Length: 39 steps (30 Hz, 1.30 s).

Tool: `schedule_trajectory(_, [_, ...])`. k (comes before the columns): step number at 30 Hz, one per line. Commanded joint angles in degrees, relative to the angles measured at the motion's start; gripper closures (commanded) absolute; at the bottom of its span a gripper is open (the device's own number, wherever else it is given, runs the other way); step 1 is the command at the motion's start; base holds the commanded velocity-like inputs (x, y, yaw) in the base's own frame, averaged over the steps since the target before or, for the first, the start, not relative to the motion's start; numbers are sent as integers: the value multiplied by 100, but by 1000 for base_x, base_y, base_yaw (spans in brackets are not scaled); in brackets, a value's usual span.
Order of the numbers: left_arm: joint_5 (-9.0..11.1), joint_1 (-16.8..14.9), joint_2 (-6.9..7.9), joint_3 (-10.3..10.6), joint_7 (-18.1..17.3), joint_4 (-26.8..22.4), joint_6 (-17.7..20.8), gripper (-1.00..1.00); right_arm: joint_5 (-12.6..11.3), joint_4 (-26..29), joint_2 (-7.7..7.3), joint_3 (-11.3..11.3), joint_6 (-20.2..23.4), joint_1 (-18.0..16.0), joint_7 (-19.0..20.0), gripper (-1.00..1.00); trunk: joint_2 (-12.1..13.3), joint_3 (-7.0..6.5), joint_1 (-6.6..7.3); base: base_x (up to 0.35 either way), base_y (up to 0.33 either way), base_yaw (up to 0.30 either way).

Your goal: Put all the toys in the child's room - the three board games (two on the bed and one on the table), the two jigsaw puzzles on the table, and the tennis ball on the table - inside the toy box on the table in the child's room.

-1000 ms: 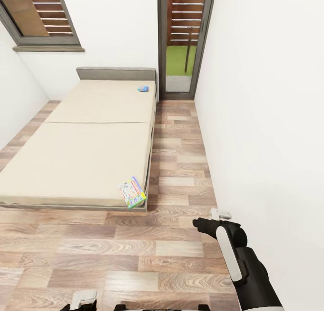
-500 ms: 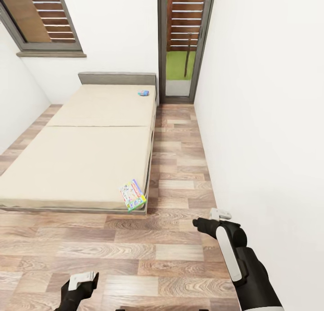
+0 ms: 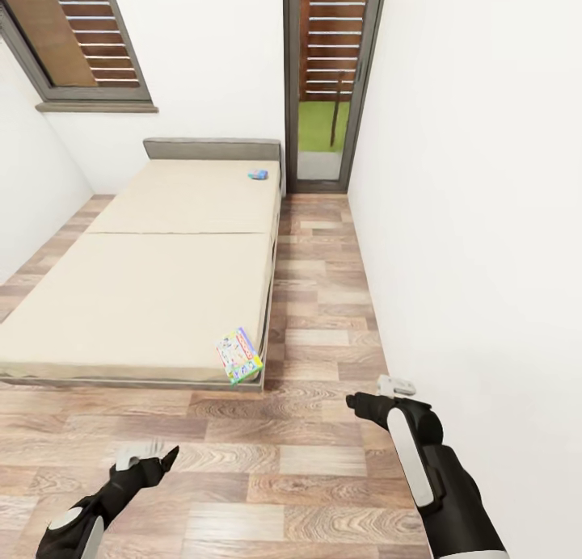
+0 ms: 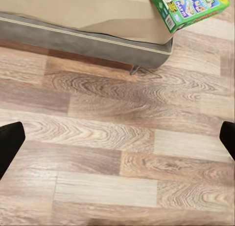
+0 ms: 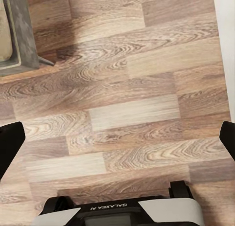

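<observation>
A green-topped board game (image 3: 239,355) lies on the near right corner of the bed (image 3: 153,292), slightly overhanging the edge. A light blue board game (image 3: 258,174) lies by the headboard. My left gripper (image 3: 153,456) hovers over the floor short of the bed's foot. In the left wrist view it is open (image 4: 117,140), with the green board game (image 4: 188,6) ahead on the bed corner (image 4: 98,40). My right gripper (image 3: 373,392) hangs open (image 5: 117,140) over the floor to the right of the bed. The table, toy box, jigsaw puzzles and tennis ball are out of view.
A wood-plank aisle (image 3: 319,300) runs between the bed and the white right wall (image 3: 469,220) to a tall grey-framed window (image 3: 327,74). The robot's base (image 5: 122,211) shows below the right gripper, and the bed's corner (image 5: 19,35) lies off to one side.
The left arm has risen from the picture's bottom edge and stretched forward toward the bed's foot. The camera has shifted a little; the right arm and the games have not moved.
</observation>
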<state>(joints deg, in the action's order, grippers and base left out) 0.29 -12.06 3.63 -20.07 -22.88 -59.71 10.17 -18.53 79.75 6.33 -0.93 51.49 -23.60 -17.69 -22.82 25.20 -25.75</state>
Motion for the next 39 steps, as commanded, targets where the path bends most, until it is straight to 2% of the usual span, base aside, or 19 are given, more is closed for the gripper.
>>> schedule_trajectory(1, [1, -2, -8, -21, -61, -87, 184, -100, -59, -5, 0, -6, 6, -4, -59, -100, -9, -1, -3, 0, 0, 0])
schedule_trajectory(4, [-32, 0, -16, -15, -112, -239, 432, -100, -56, -50, 0, -6, -12, -4, -59, -100, -9, -29, -3, 0, 0, 0])
schedule_trajectory(16, [-24, 1, -23, -18, -153, -376, 510, -100, -60, -79, 3, -10, -25, -4, -59, -100, -9, -133, -3, 0, 0, 0])
schedule_trajectory(39, [-40, 1, -89, -6, -155, -331, 556, -100, -63, -89, 8, -14, -63, -4, -55, -100, -9, -152, -3, 0, 0, 0])
